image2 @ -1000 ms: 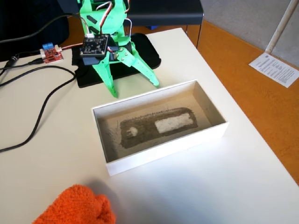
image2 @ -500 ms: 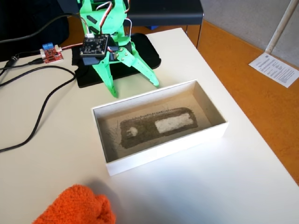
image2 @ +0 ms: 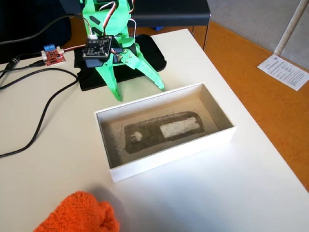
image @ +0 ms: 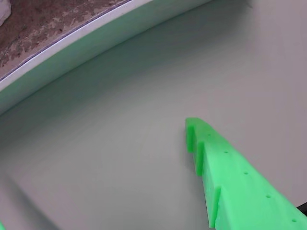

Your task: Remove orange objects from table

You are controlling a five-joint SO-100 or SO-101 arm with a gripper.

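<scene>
Claw spread wide, empty, tips near the counter just behind the white box. Orange bundle lies on the counter in front of the box, well apart from the claw. Task not started: approach, grasp, removal all remain.

no visible change, gripper unmoved, orange bundle unmoved

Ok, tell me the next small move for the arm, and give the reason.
Probably swing the gripper out over the box toward the orange bundle. In the fixed view the open fingers hold nothing and sit at the box's far side, while the bundle lies untouched on the table at the near edge.
</scene>
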